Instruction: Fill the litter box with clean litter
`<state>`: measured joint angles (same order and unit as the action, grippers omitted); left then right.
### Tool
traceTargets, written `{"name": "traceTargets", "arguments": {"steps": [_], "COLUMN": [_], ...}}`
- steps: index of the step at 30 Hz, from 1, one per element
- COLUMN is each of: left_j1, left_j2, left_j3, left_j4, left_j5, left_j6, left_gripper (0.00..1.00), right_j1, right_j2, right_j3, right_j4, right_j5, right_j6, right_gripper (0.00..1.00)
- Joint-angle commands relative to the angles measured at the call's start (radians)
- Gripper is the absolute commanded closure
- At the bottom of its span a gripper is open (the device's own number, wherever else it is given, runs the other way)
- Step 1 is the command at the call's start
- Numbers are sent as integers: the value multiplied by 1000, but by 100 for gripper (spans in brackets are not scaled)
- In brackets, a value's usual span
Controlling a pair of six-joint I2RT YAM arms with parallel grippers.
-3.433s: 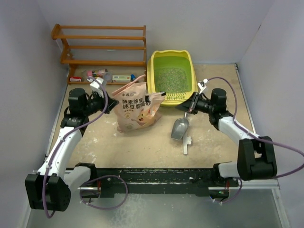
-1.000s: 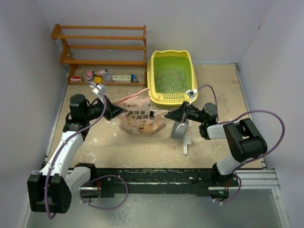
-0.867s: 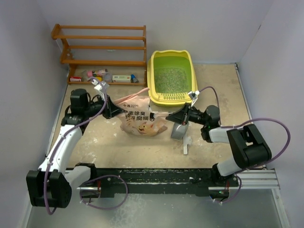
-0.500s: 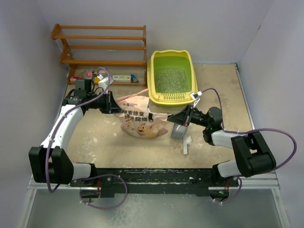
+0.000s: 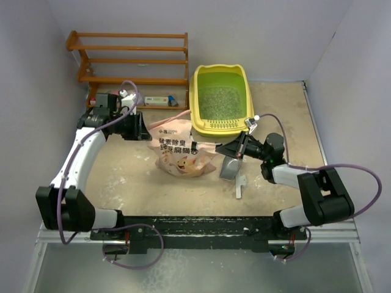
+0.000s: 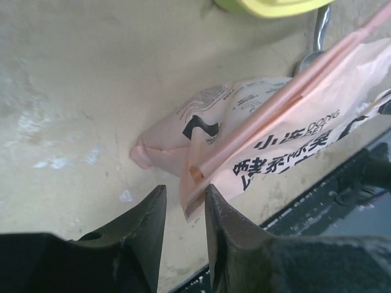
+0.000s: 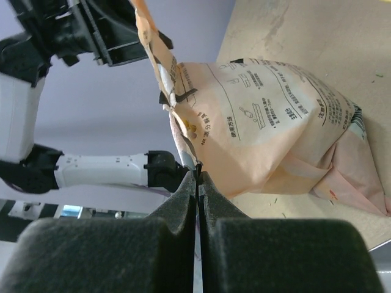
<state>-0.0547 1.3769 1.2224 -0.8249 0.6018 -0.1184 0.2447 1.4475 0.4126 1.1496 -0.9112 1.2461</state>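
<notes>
The yellow litter box (image 5: 220,126) with its green basin stands at the back, a bed of pale clean litter (image 5: 220,101) inside it. In front of it slumps the pink-tan printed bag (image 5: 181,150). My left gripper (image 5: 144,130) hovers at the bag's upper left, open; in the left wrist view the bag's sealed corner (image 6: 197,178) sits loose between the spread fingers (image 6: 184,189). My right gripper (image 7: 197,171) is shut on the bag's top edge (image 7: 183,141) at its right side (image 5: 223,149).
A grey scoop (image 5: 231,166) lies on the table just right of the bag, under my right gripper. A wooden shelf rack (image 5: 131,58) stands at the back left with small items (image 5: 131,97) beneath it. Walls close in on both sides.
My left gripper has opened and let go of the bag's corner, staying close by it. The right gripper keeps its pinch on the bag.
</notes>
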Motion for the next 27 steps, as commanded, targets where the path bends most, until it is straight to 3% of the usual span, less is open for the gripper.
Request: {"name": "traceTargets", "arguments": {"steps": [1,4,7,12,22,24,27], "left_j1": [-78,-217,-302,-340,-499,-544,-574], "left_j2": [-205,-399,-559,-579,-445,-410,-401], "left_j3": [45,-111,-258,-313,-295,-299,-329], "left_j4": [166,444,602,534,504,509,562], "left_j5": [-138,-130,-92,-33,-170,-244,-276], "left_j6": [12,123,219,375,613,670,717], "left_gripper": [64,61,60,59,55,52,38], "right_j1": [-13,-12,-11,-8,-8,-8,-8], "right_j2": [-118,-184,-217,-237,-240,-243,-250], "right_j3": [93,145,179,206,223,224,228], "right_j4": [-288,-467,-586,-693,-762,-772,-796], "right_j5": [26,34,35,37,38,37,31], "right_j6": [-161,-262,-326,-398,-445,-446,-458], "right_gripper": [100,100,100,100,100,100,100]}}
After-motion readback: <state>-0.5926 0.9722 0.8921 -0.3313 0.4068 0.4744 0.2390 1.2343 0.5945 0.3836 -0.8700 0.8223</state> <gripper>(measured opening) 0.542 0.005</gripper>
